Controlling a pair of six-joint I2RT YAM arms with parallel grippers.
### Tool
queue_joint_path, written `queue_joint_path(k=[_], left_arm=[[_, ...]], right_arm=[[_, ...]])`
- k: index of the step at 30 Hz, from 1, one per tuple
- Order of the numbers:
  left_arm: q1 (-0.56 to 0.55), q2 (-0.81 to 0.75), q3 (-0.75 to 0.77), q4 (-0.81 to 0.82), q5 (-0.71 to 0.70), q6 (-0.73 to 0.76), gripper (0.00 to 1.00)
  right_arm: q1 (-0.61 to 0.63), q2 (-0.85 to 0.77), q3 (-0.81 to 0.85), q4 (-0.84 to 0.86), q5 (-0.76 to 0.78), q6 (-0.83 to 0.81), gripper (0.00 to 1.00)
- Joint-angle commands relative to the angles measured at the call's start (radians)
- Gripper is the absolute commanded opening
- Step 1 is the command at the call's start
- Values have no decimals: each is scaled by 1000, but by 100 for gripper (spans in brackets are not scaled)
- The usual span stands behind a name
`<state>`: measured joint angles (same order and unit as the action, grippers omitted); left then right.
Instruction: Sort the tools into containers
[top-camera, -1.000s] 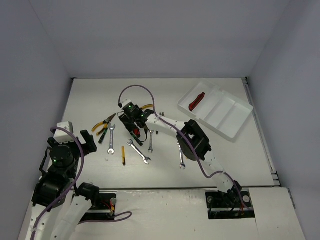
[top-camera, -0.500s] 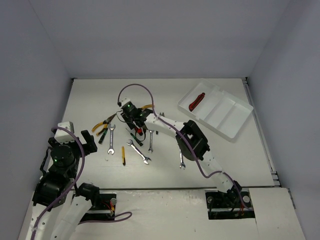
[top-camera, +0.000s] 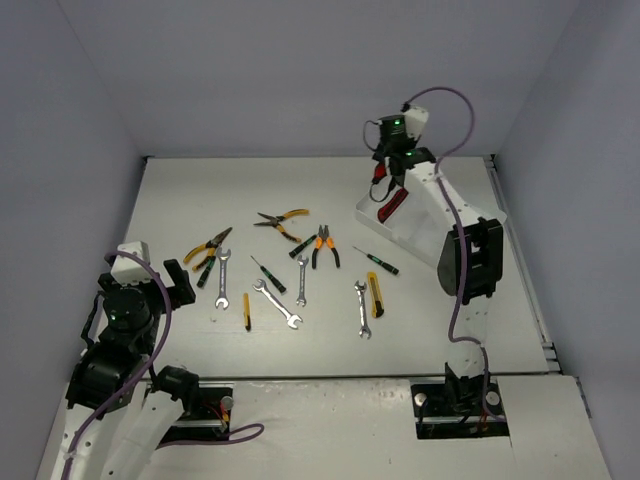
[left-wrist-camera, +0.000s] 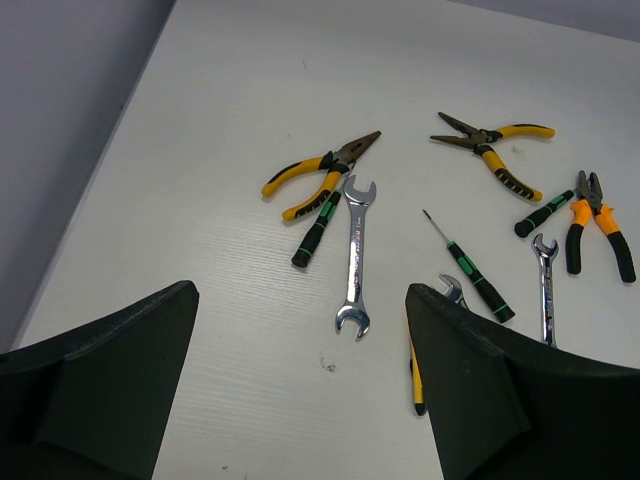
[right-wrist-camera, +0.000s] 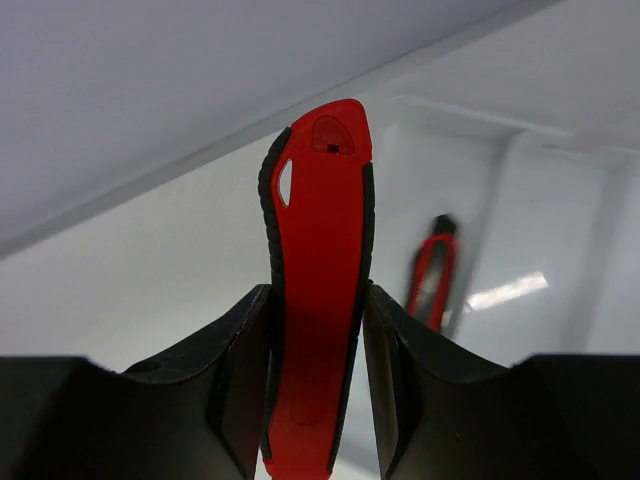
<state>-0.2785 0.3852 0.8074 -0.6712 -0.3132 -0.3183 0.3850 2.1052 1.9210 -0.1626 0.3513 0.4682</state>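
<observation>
Two arms are in very different poses. The right arm reaches far across to the white translucent tray (top-camera: 485, 215) at the back right of the table (top-camera: 180, 200), and the right gripper (right-wrist-camera: 318, 330) pinches a red-black utility knife (right-wrist-camera: 320, 250) between its fingers (right-wrist-camera: 240, 360), which press on the handle's two long black edges so that the knife's rounded end sticks out past the tips. From above, this held knife (top-camera: 380, 178) hangs in the air over the tray's left end. A second red-black knife (right-wrist-camera: 432, 275) lies lengthwise in the tray's leftmost compartment, below and beyond the held one. The left gripper (left-wrist-camera: 300, 300) hangs well above the near left of the table with its fingers (left-wrist-camera: 110, 370) spread wide and nothing between them. All the other tools lie loose on the table, well apart from the tray: yellow-handled pliers (left-wrist-camera: 320, 170), long-nose pliers (left-wrist-camera: 495, 145), orange-handled pliers (left-wrist-camera: 600, 230), four silver open-end wrenches such as the nearest one (left-wrist-camera: 355, 255), thin black-green screwdrivers (left-wrist-camera: 470, 270), a yellow utility knife (top-camera: 375, 295) and a slim yellow tool (top-camera: 246, 310) closest to the arm bases.
</observation>
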Motion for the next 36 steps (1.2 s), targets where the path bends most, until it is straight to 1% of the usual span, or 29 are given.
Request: queue_joint_path(k=[1,8,10,12,15,17,19,22,27,29,32,36], left_arm=[[13,32,14,69,10,0,83],[16,29,13,70,14,-1,83],[16,29,13,70,16,-1,83],[16,30,13,71,18,-1,83],[17,30,14,69,19,-1,83],[18,29,15,69,17,-1,83],[18,26,13,68,17,-1,83],[18,24,12,70,19,-1,83],[20,27,15,70,21,-1,83],[24,26,14,69,25,-1,83],[27,23,13,70,25,-2,83],[28,21,13,68,26,-2,83]], right_arm=[[-98,17,-25,6,6,171,5],[-164,134,37,6,-37,254,6],[-167,156,50,6,-40,274,8],[-167,171,55,8,-39,292,14],[-167,191,59,7,-43,303,17],[-166,204,64,6,-54,306,22],[-166,212,65,8,-76,304,30],[-164,214,73,8,-109,280,45],[-150,148,45,8,-98,192,61],[-146,114,9,8,-77,146,65],[-133,28,-82,7,-59,94,66],[-92,-137,-241,6,-41,-15,62]])
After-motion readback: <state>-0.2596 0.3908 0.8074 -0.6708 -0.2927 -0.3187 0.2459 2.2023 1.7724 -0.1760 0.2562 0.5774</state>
